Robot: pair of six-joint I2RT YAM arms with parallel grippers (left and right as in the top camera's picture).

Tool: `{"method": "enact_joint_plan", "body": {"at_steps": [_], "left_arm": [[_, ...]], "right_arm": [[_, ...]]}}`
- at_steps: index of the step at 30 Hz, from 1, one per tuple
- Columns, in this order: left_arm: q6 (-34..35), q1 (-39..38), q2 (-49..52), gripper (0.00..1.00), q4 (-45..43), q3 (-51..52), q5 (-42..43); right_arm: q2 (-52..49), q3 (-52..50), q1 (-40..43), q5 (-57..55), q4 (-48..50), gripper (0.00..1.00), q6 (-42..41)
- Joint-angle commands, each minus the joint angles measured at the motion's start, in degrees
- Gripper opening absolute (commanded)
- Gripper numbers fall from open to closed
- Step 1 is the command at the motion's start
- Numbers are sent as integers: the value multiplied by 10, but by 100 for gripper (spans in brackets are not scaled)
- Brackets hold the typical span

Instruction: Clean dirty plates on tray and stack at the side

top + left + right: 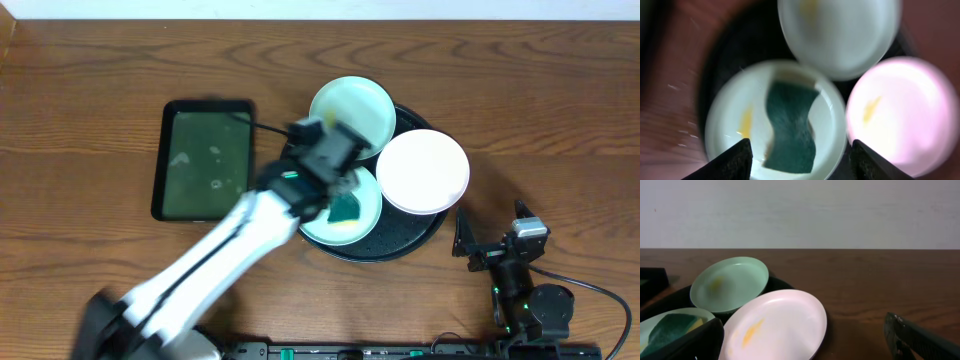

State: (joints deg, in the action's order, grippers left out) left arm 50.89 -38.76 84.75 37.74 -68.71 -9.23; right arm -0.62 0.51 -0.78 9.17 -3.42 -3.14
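Note:
The round black tray (pixel 425 243) holds three plates. A mint plate (pixel 352 108) (pixel 730 282) with a yellow smear leans on the far rim. The white plate (pixel 422 170) (pixel 777 325) at the right also has a yellow smear. The near mint plate (pixel 368 215) (pixel 730 115) carries a dark green sponge (pixel 347 208) (pixel 790 127) and a yellow smear. My left gripper (pixel 340 165) (pixel 802 165) hovers open above this plate, its fingers either side of the sponge and apart from it. My right gripper (pixel 492 228) (pixel 805 347) is held open above the table right of the tray, facing the white plate.
A dark green rectangular tray (pixel 205 160) with pale specks lies left of the round tray. The white left arm (pixel 200 265) crosses the table from the front left. Bare wooden table (pixel 560 120) lies to the right and behind.

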Motion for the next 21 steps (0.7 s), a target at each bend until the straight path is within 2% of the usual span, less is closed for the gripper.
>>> {"method": "enact_joint_plan", "body": {"at_steps": [1, 6, 7, 10, 12, 14, 17, 19, 21], "left_arm": [[-43, 55, -78, 63, 30, -2, -9], [-75, 147, -154, 64, 90, -2, -9], [-74, 164, -163, 70, 102, -2, -9], [-74, 208, -180, 75, 138, -2, -9], [-74, 229, -183, 77, 157, -2, -9], [-74, 244, -181, 78, 171, -2, -9], [-74, 254, -177, 79, 178, -2, -9], [-74, 254, -174, 79, 178, -2, -9], [-74, 254, -170, 79, 180, -2, -9]], "right_arm": [[3, -2, 5, -1, -1, 99, 7], [3, -2, 4, -4, 47, 99, -7], [3, -2, 4, 19, 61, 99, -30], [3, -2, 4, 59, 133, 99, -82], [3, -2, 4, 77, 227, 99, -107], [3, -2, 4, 93, 366, 99, -103], [0, 26, 4, 42, 518, 99, -101], [-5, 80, 4, 12, 528, 99, -80], [-21, 170, 4, 12, 460, 99, -27]]}}
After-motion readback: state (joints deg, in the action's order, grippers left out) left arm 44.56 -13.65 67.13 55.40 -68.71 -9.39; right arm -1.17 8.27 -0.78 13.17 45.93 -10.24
